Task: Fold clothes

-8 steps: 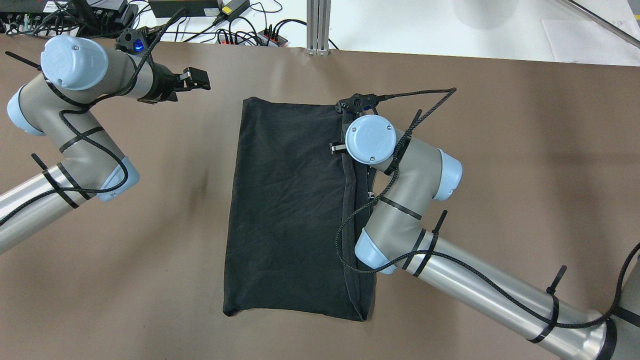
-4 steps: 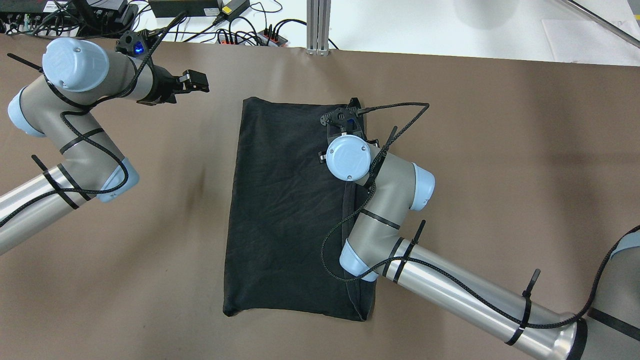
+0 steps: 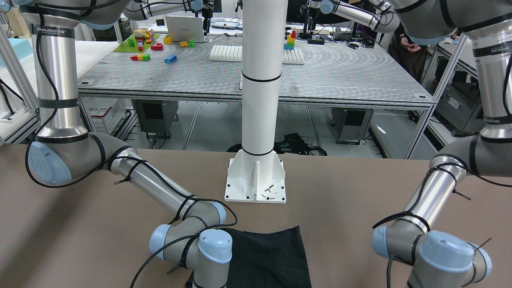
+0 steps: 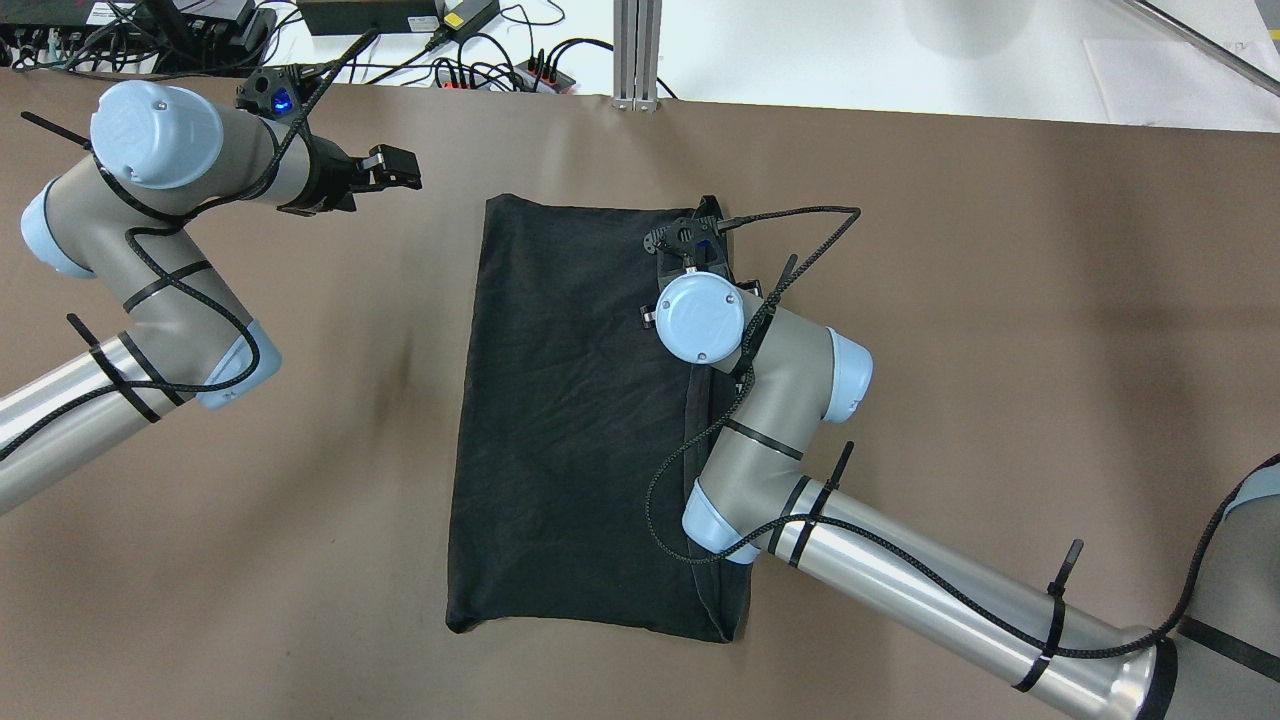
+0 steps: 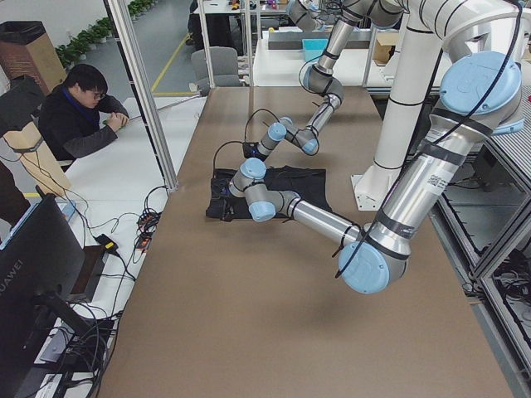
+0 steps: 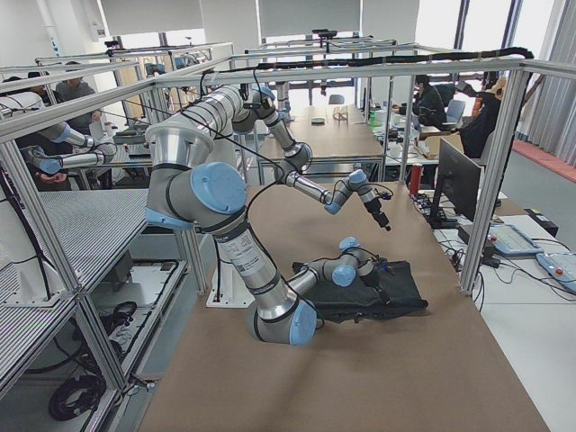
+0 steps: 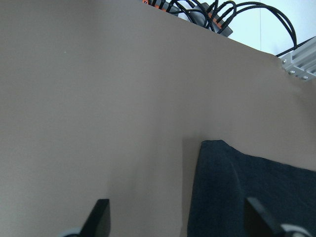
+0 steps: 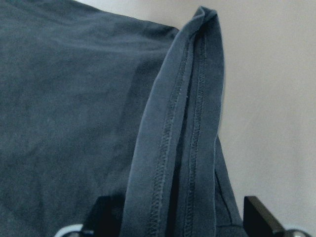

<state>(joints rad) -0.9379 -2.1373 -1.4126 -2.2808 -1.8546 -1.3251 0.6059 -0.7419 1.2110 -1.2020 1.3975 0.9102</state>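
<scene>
Scene: Two robot arms work a fold on a brown-covered bench (image 4: pixel 1000 300), in front of the white pole (image 3: pixel 260 100).
Clothes: The black clothes (image 4: pixel 570 420) lie flat, near the pole's base plate (image 3: pixel 256 180) but clear of it, on the side where the arms work.
Just changed: In under a second the right arm dips slightly, then holds over the cloth's end farthest from the pole.
Right end effector: The right end effector (image 8: pixel 177 215) has its jaws spread, straddling the doubled hem (image 8: pixel 182 113), which rises between them as a ridge; nothing is pinched.
Left end effector: The left end effector (image 4: pixel 403 170) hovers with its jaws apart and nothing between them, off the cloth's far corner on the pole's left-arm side.
Meaning for the task: The hem looks lined up for a pinch, and the next fold has not yet begun.
</scene>
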